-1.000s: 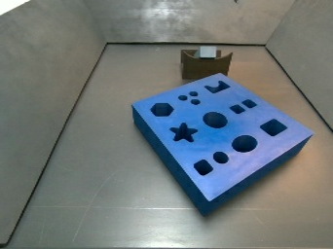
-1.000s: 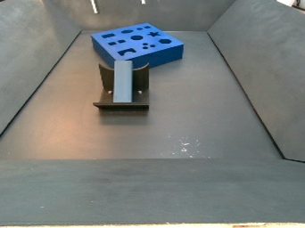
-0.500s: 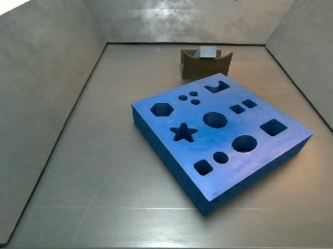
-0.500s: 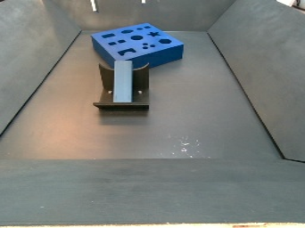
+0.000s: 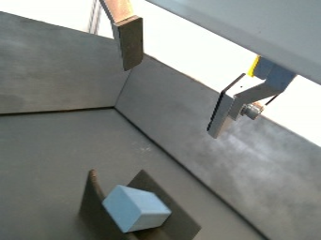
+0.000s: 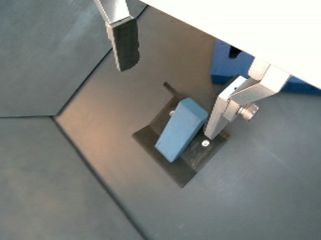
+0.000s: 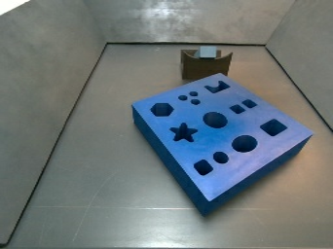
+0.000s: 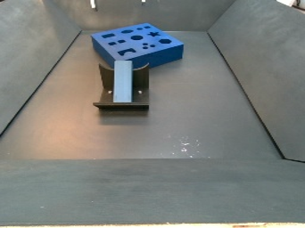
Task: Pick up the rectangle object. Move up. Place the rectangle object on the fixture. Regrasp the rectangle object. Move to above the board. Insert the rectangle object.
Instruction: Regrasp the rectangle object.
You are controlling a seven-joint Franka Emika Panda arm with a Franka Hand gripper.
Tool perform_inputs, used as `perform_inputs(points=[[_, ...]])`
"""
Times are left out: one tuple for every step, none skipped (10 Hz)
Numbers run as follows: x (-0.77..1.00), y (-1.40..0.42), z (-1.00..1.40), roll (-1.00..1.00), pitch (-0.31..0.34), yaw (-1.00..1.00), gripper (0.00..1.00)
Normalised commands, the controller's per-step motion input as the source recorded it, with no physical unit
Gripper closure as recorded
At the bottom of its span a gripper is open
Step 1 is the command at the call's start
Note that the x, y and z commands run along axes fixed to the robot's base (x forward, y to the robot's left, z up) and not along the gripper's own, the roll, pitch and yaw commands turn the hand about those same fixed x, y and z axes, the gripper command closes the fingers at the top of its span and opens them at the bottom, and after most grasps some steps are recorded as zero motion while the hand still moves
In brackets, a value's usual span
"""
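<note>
Two silver fingers of my tool (image 6: pixel 175 70) hang spread wide with nothing between them, high above the desk (image 8: pixel 179 134); neither side view catches more than the tool's tips. Reading a side view from the left, the fixture (image 8: pixel 120 100) stands a little left of the middle, and the rectangle object (image 8: pixel 123 78) lies along it, one end propped in the notch, pale blue against the dark bracket. Further back and slightly to the right sits the board (image 8: pixel 137 44), its near edge close to the fixture.

In a wrist view the rectangle object (image 6: pixel 179 130) shows as a long slab below the tool's gap, its broad face turned up. I judge it stiff, light and smooth-sided, likely a little slippery on the pads. For the regrasp I would pinch across the narrow width, near the raised end, keeping enough length free below my fingers (image 6: pixel 123 42) for the insertion.
</note>
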Motion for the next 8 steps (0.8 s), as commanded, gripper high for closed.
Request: perform_inputs(points=[[0.02,-0.02,-0.01,1.00,-0.033,-0.01,0.00],[0.03,-0.03,-0.01,1.00,-0.023,0.00,0.00],[0.03,-0.03,-0.02,1.00,-0.008,-0.01,0.00],[0.04,-0.03,-0.02,1.00,0.017,0.00,0.00],[0.04,-0.03,-0.02,1.00,0.044,0.01,0.00],[0.05,-0.03,-0.01,1.00,0.078,0.02,0.00],[0.06,-0.03,-0.02,0.95,0.120,0.03,0.00],[0.07,-0.04,-0.02,0.70,0.155,0.05,0.00]])
